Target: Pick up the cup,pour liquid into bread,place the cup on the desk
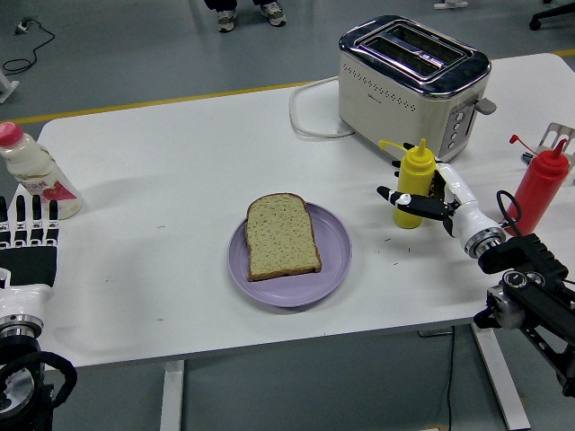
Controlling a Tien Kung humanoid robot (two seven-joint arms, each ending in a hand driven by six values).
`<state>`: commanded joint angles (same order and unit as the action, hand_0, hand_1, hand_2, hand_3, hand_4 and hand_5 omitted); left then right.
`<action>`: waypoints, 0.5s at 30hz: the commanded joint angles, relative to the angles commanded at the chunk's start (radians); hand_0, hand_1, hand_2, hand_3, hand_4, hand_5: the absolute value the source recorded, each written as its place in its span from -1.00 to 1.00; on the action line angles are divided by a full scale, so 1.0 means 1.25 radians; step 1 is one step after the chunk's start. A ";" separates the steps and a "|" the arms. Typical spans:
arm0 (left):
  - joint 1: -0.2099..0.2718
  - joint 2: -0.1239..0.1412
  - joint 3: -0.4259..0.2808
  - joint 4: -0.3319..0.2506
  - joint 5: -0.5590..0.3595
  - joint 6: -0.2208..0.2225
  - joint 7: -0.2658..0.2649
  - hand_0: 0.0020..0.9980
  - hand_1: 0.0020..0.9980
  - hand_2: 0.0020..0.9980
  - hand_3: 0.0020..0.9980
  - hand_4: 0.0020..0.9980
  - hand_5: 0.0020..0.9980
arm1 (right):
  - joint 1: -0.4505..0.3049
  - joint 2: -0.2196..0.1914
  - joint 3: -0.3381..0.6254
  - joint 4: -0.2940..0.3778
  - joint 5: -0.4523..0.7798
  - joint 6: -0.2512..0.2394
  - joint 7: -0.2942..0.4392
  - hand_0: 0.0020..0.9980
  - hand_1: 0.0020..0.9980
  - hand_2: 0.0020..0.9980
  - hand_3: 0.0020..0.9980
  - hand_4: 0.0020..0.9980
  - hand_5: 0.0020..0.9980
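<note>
Bread slice [282, 235]: one; squeeze bottles: yellow [414, 182], red [542, 182].

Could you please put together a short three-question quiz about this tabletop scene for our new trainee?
1. True or false: the bread slice lies on the purple plate.
2. Which bottle is the right hand closing around: A) yellow squeeze bottle, B) red squeeze bottle, C) milk bottle?
3. Fill in: the left hand rests at the table's near ____ corner.

Key: 1 true; 2 A; 3 left.
</note>
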<state>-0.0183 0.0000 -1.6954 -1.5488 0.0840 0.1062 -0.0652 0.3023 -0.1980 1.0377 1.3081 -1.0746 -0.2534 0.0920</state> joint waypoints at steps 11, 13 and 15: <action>0.000 0.000 -0.003 0.000 0.000 0.000 0.000 0.73 0.75 0.87 0.72 0.43 1.00 | 0.014 0.011 -0.006 -0.023 0.019 -0.004 0.012 0.63 0.44 0.35 0.61 0.66 -0.78; 0.000 0.000 -0.004 0.000 0.000 0.000 0.000 0.73 0.75 0.87 0.72 0.43 1.00 | 0.016 0.012 -0.008 -0.028 0.024 -0.007 0.015 0.63 0.44 0.35 0.61 0.66 -0.78; 0.000 0.000 -0.004 0.000 0.000 0.000 0.000 0.73 0.75 0.87 0.72 0.43 1.00 | 0.019 0.014 -0.009 -0.034 0.030 -0.010 0.018 0.58 0.32 0.22 0.43 0.65 -0.79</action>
<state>-0.0188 0.0000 -1.7006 -1.5487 0.0838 0.1061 -0.0651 0.3261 -0.1801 1.0267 1.2655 -1.0375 -0.2664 0.1149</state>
